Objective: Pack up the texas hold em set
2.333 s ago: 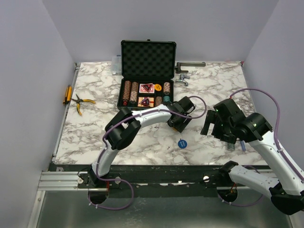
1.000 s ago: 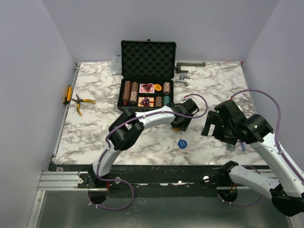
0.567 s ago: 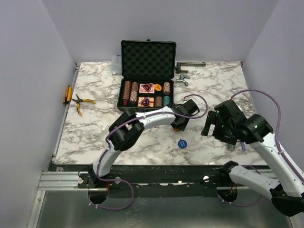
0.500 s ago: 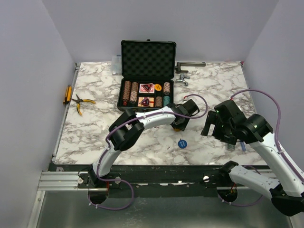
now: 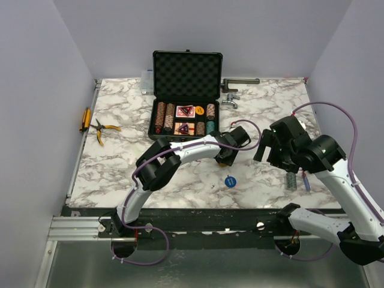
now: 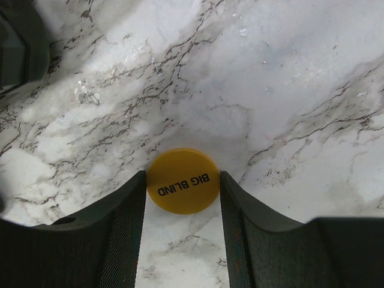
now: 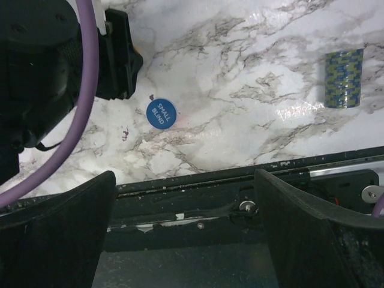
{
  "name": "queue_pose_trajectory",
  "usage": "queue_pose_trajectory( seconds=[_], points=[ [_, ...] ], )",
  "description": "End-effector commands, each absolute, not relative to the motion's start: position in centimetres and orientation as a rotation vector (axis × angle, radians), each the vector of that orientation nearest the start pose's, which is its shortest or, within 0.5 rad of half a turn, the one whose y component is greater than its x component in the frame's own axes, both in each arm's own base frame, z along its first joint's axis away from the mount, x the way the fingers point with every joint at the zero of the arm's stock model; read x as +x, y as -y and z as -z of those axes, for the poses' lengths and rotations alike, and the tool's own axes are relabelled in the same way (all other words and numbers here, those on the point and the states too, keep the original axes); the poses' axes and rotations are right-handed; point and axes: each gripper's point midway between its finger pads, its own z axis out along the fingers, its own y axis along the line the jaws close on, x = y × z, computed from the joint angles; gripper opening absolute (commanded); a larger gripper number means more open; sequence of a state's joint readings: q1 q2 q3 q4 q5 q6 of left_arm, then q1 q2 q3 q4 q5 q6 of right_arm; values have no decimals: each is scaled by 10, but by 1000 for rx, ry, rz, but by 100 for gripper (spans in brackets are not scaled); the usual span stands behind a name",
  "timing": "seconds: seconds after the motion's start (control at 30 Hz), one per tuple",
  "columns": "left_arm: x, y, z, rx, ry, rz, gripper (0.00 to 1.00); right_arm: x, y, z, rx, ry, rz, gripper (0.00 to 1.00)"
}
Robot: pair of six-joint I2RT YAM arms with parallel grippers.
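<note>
The case (image 5: 187,75) stands rear centre on the desk (image 5: 120,162), pliers (image 5: 101,128) to its left, metal tools (image 5: 231,96) to its right; before it the Big Blind disc (image 6: 183,181) lies inside the left gripper (image 6: 183,177), the Small Blind disc (image 5: 230,180) nearer the front.

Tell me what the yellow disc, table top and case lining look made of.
Yellow disc: likely plastic, matte, uniform colour, printed black lettering.
Table top: marble-look, glossy highlights; stone or laminate, cannot tell.
Case lining: black foam, by its dimpled egg-crate texture.
</note>
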State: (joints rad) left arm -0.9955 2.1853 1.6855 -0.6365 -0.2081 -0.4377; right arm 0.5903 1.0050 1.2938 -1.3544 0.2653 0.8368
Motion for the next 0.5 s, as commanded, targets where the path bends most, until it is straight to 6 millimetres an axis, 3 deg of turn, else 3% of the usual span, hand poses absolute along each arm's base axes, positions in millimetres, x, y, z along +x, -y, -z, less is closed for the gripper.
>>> queue_pose_trajectory(
  seconds=[0.0, 0.17, 0.47],
  points=[
    [246, 353, 7, 733, -2737, -4, 28, 183, -86, -248, 391, -2475, -112, 100],
    [242, 348, -1, 705, -2732, -3, 26, 192, -83, -260, 350, -2447, -77, 100],
    [241, 343, -18, 686, -2702, 10, 25, 197, -80, -264, 352, -2420, -58, 100]
  ],
)
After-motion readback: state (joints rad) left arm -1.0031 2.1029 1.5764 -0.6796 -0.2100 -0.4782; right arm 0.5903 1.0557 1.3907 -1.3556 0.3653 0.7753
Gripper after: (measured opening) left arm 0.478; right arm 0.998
